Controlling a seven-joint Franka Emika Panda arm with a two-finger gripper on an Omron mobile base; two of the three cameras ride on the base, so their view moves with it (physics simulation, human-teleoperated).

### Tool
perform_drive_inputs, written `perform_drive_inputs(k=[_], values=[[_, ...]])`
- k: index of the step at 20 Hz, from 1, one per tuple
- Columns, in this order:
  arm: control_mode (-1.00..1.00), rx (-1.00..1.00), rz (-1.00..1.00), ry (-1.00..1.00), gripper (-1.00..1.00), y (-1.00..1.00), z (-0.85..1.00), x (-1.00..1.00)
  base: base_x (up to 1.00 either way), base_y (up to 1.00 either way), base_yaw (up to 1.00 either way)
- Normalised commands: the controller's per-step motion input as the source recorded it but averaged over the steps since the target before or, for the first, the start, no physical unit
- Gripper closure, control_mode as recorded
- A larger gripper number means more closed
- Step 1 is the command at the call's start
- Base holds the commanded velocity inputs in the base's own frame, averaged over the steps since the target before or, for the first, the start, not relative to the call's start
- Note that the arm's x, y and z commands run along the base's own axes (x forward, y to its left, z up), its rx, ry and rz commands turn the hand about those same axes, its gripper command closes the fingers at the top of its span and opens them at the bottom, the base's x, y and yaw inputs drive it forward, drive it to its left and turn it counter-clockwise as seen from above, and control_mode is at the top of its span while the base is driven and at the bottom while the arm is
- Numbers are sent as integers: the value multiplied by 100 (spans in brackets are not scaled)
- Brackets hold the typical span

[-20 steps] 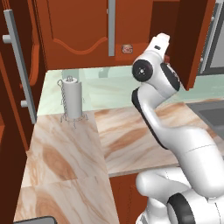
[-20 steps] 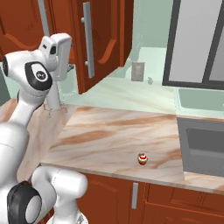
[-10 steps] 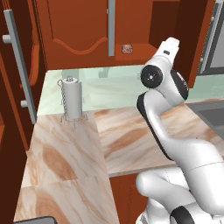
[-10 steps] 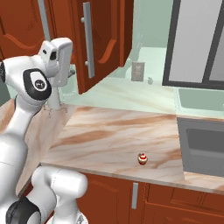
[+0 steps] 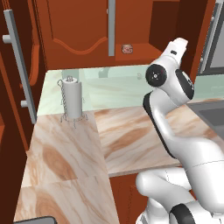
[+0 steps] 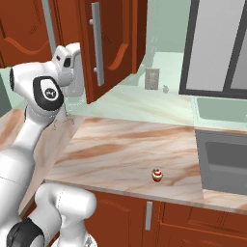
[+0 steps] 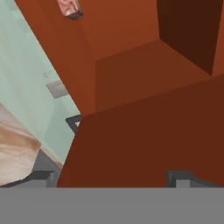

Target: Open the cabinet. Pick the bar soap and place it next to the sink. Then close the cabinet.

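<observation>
While your fingers (image 7: 111, 177) stood wide apart and held nothing, the soap (image 5: 127, 49) lay on the open cabinet (image 5: 83, 39) shelf, up and to the left in the hand view, well apart. It looked a small pinkish-tan block with darker edges.

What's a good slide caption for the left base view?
Cabinet open, bar soap on its shelf, arm raised toward it above the marbled counter.

The bar soap (image 7: 70, 8), far beyond the fingertips (image 7: 178, 177), is cut by the top edge; the cabinet (image 5: 213, 114) runs off the right edge.
</observation>
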Motion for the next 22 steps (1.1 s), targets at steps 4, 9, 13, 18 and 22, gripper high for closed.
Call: perform_drive_inputs(k=[4, 9, 13, 18, 22], values=[[-100, -3, -16, 11, -100, -23, -3, 44, 0, 0, 0], [-100, -3, -15, 12, -100, -21, -2, 44, 0, 0, 0], [-100, 0, -13, 11, -100, -34, 0, 16, 0, 0, 0], [-100, 0, -14, 11, -100, -39, 0, 2, 0, 0, 0], [-100, 0, -12, 7, -100, -34, 0, 0, 0, 0, 0]])
